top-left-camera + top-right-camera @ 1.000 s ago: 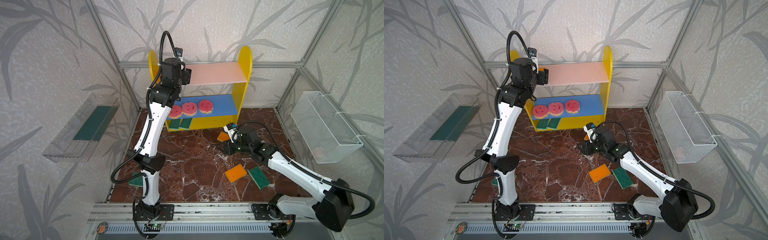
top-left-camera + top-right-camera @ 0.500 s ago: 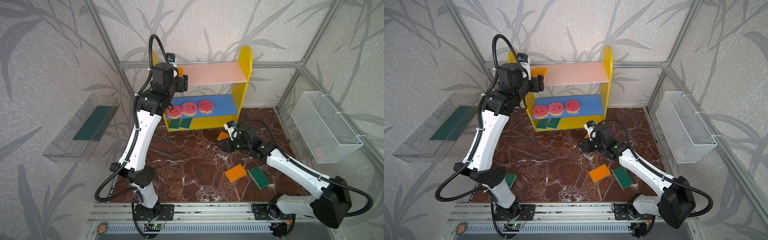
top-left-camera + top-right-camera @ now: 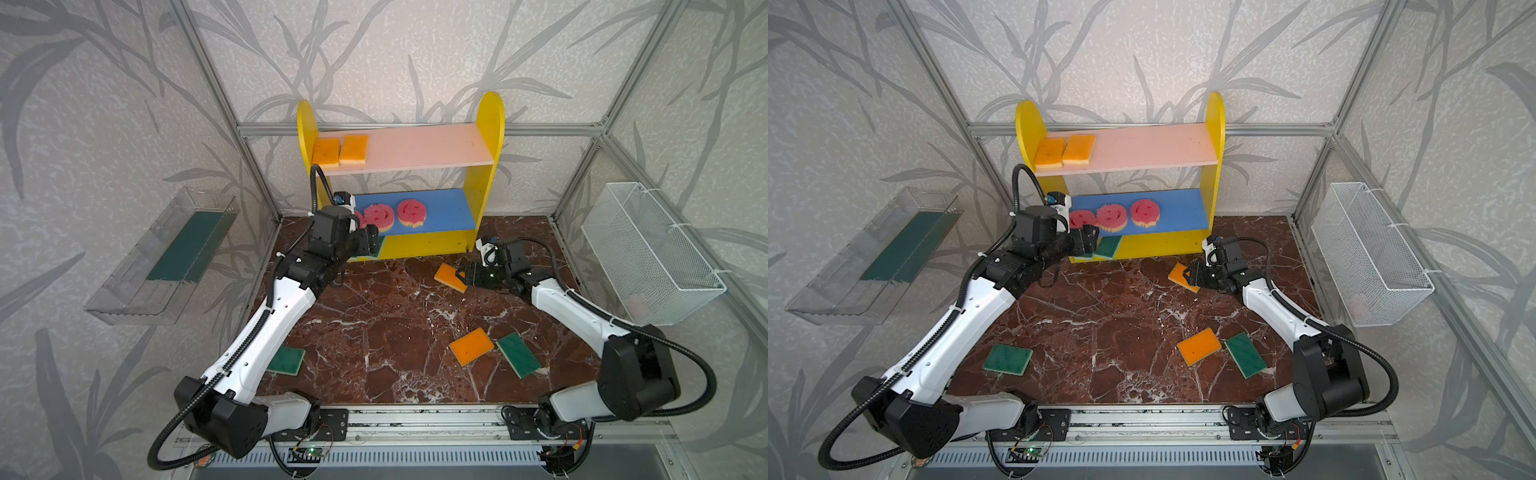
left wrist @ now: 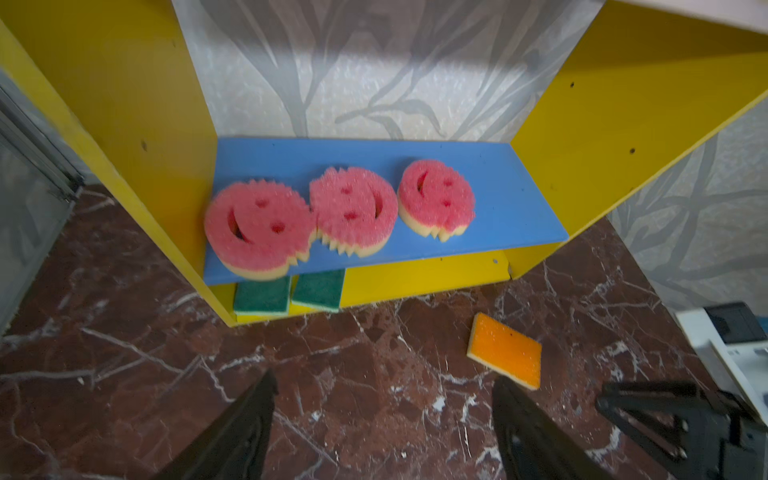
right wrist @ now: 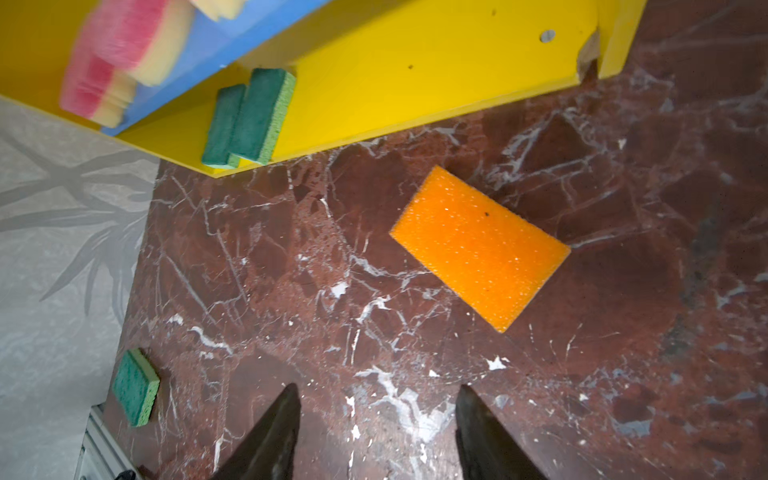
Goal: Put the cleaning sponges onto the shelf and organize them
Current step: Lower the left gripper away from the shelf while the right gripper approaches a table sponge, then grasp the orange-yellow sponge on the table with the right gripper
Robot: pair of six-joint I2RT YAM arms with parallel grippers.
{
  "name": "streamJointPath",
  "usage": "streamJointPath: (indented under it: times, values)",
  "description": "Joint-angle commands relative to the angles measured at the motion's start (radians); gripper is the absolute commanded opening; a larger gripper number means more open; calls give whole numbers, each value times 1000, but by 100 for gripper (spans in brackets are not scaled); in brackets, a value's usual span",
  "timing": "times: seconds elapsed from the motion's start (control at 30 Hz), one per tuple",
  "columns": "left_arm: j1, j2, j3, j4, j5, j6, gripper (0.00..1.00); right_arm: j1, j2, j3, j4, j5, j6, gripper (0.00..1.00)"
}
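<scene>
Only the top views are showing two orange sponges (image 3: pixel 354 147), lying side by side on the pink upper board of the shelf (image 3: pixel 490 124). The left wrist view is showing three pink smiley sponges (image 4: pixel 353 208) in a row on the blue board, with two green sponges (image 4: pixel 318 289) below on the yellow base.

Lying loose on the bench (image 3: pixel 374 316):
- front orange sponge (image 3: pixel 471 345)
- front green sponge (image 3: pixel 518 354)
- left green sponge (image 3: pixel 286 360)
- back orange sponge (image 5: pixel 478 245)

Count is coming to four orange, four green, three pink.

Left hand (image 4: pixel 382 386) is hovering wide and empty before the shelf. Right hand (image 5: pixel 378 390) is gaping, holding nothing, just short of the back orange sponge.
</scene>
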Motion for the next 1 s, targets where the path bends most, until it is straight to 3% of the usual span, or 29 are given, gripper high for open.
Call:
streamJointPath:
  times: [0.0, 0.2, 0.3, 0.63, 0.97]
  values:
    - [-20, -42, -152, 94, 37, -89, 85, -16, 91, 64, 7, -28, -8, 58]
    - [-54, -105, -458, 262, 95, -181, 88, -31, 249, 174, -20, 29, -50, 58]
    - [-83, -117, -531, 297, 99, -205, 89, -42, 283, 209, -13, 57, -65, 58]
    - [-164, -101, -683, 383, 90, -249, 89, -110, 410, 303, -4, 36, -109, 58]
    - [-166, -150, -699, 357, 62, -231, 90, -116, 509, 343, -2, -11, -194, 58]
